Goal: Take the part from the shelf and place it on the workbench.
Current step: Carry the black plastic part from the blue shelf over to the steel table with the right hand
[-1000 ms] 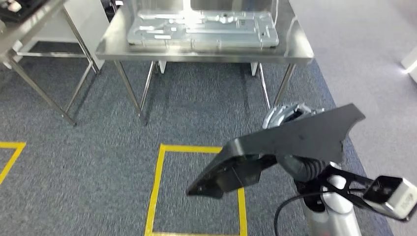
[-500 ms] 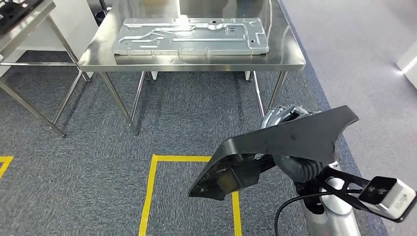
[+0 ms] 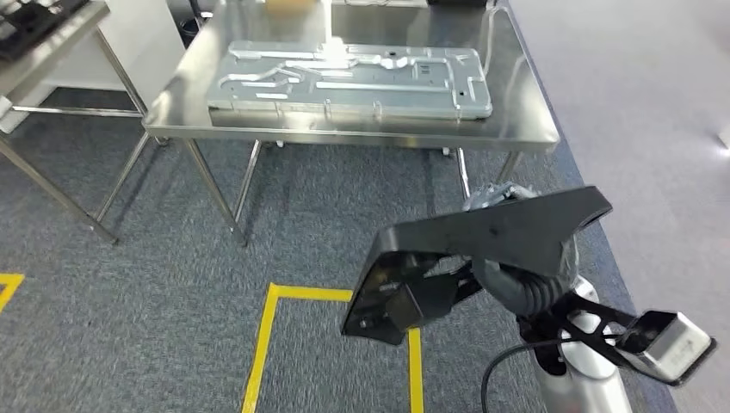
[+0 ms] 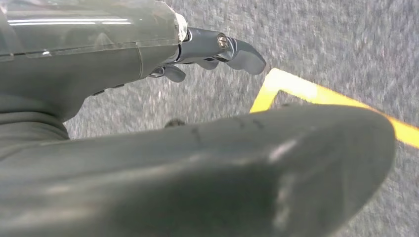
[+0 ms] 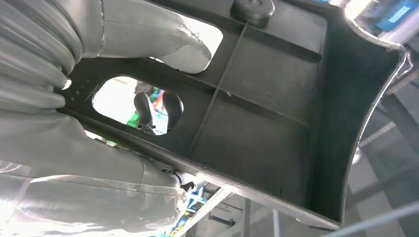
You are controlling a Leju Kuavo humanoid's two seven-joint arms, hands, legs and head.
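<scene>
I have the black part (image 3: 491, 245) clamped in my right hand (image 5: 99, 94), carried tilted at the near right, well short of the far steel surface (image 3: 525, 112). My left hand (image 4: 217, 49) hangs empty, fingers open and extended.

No text, label, brand or number can be read anywhere; the blue sign (image 5: 399, 14) is too blurred.

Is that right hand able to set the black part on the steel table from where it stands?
Probably not yet. The right hand holds the black part over the carpet, short of the steel workbench, where a metal panel already lies.
</scene>
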